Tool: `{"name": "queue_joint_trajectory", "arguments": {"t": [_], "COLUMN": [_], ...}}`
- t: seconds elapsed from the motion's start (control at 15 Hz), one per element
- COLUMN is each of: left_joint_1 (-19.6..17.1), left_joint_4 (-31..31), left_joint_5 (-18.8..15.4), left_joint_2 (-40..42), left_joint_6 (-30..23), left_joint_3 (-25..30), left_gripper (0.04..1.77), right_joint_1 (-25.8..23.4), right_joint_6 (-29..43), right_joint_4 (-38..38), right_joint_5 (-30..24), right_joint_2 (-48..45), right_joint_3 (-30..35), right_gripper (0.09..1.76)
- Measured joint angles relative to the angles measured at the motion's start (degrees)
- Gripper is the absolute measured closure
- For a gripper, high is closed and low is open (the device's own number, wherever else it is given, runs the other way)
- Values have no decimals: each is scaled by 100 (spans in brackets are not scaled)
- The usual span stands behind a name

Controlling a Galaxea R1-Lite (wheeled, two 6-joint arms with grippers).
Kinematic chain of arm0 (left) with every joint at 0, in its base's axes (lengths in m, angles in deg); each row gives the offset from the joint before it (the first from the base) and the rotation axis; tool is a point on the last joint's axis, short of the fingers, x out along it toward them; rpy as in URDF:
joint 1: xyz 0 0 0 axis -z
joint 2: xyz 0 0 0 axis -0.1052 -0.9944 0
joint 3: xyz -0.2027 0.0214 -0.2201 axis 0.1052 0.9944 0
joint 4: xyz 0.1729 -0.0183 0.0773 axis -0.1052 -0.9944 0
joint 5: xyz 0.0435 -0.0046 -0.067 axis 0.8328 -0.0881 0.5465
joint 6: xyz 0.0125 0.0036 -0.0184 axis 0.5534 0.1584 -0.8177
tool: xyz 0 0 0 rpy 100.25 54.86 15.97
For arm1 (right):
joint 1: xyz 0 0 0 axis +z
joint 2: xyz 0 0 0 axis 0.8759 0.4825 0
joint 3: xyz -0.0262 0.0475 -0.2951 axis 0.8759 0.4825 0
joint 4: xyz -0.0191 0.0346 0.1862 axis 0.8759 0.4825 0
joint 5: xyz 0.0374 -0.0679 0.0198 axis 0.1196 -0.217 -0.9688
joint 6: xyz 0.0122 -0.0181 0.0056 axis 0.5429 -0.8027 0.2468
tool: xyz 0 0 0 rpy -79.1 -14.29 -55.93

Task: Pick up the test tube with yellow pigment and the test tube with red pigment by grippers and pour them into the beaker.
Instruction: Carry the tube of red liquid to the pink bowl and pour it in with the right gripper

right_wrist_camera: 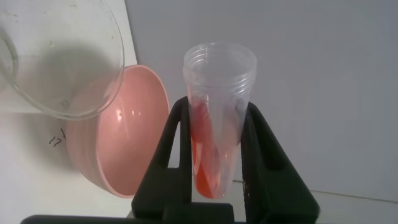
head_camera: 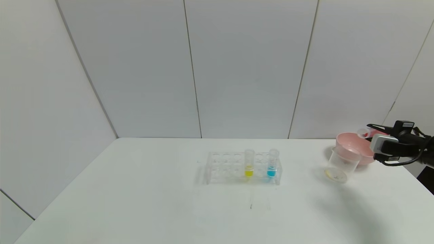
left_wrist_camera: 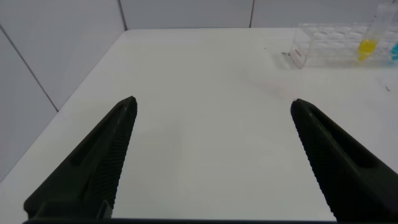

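Note:
My right gripper (head_camera: pixel 374 130) is at the far right of the table, shut on the test tube with red pigment (right_wrist_camera: pixel 214 130). It holds the tube tipped on its side above the pink bowl (head_camera: pixel 354 146), the open mouth (head_camera: pixel 362 133) pointing left, above and behind the beaker (head_camera: pixel 340 165). Red liquid lies along the tube's wall. The clear beaker stands just in front of the bowl and also shows in the right wrist view (right_wrist_camera: pixel 59 56). The test tube with yellow pigment (head_camera: pixel 249 163) stands upright in the clear rack (head_camera: pixel 223 167). My left gripper (left_wrist_camera: pixel 212 134) is open and empty over bare table, out of the head view.
A tube with blue liquid (head_camera: pixel 272 164) stands in the rack to the right of the yellow one. The rack sits mid-table and shows far off in the left wrist view (left_wrist_camera: pixel 329 45). White wall panels close the back and left. The table edge runs close to the right arm.

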Motion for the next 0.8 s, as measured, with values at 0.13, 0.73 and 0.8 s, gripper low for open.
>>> {"name": "queue_joint_trajectory", "arguments": {"t": [0.13,0.73,0.8], "left_joint_1": [0,0,0], "left_joint_4": [0,0,0], "left_joint_5": [0,0,0], "left_joint_2": [0,0,0], "left_joint_6": [0,0,0], "left_joint_3": [0,0,0], "left_gripper": [5,5,5], "right_joint_1": [18,24,24], "right_joint_6": [-200,-628,-720], "right_joint_4": [16,57,57], "right_joint_5": [55,473,529], "right_joint_2": [1,11,11], "right_joint_3": [0,11,10], "right_gripper": [133,133,133]}}
